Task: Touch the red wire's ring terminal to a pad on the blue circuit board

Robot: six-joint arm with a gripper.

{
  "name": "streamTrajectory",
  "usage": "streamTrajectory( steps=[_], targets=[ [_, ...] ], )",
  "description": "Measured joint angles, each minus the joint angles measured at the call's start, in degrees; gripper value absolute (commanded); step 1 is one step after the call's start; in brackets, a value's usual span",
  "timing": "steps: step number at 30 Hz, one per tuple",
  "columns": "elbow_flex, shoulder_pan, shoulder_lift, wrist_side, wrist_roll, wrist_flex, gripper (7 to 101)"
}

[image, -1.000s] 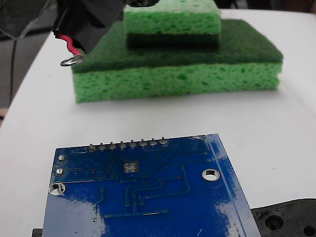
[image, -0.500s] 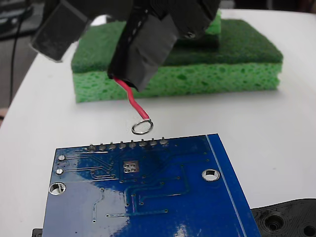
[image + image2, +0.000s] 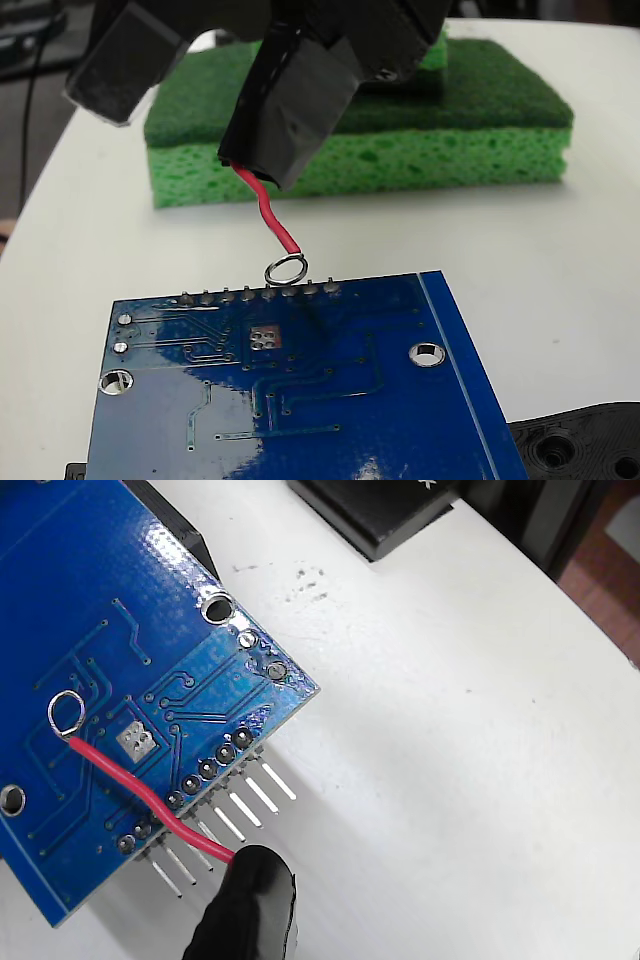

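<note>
Fixed view: gripper (image 3: 200, 110) high at the top, over the far edge of the blue circuit board (image 3: 330, 400), black-taped fingers (image 3: 290, 110) spread apart, one at the left, one nearer the middle. Red wire (image 3: 268, 205) fixed to the nearer finger's tip, apparently under the tape; nothing visible pinched between the two. Wire running down and slightly right from that tip toward the board's row of solder pads (image 3: 258, 294). Ring terminal (image 3: 285, 269) at the wire's lower end, well below the finger, hanging just at the pad row near its middle; contact with a pad not clear from here. Two stacked green sponges (image 3: 400, 150) beyond the board on the white table (image 3: 560, 260). Black plastic part with holes (image 3: 585, 445) beside the board's near right corner.

Wrist view: black finger tip (image 3: 245, 910) at the bottom edge, off the board on its pin side. Red wire (image 3: 140, 785) rising up-left from it, crossing the pad row (image 3: 195, 780) and the header pins (image 3: 240, 810). Ring terminal (image 3: 67, 712) seen over the blue surface inboard of the pads, left of a small grey square component (image 3: 136, 740). Black box (image 3: 375, 510) at the top on the table (image 3: 450, 730).
</note>
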Motion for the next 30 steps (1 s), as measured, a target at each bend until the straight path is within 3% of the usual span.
streamTrajectory(
  steps=[30],
  targets=[
    [1.8,1.9,-0.7,-2.7,-0.2,-2.1,100.3]
  ],
)
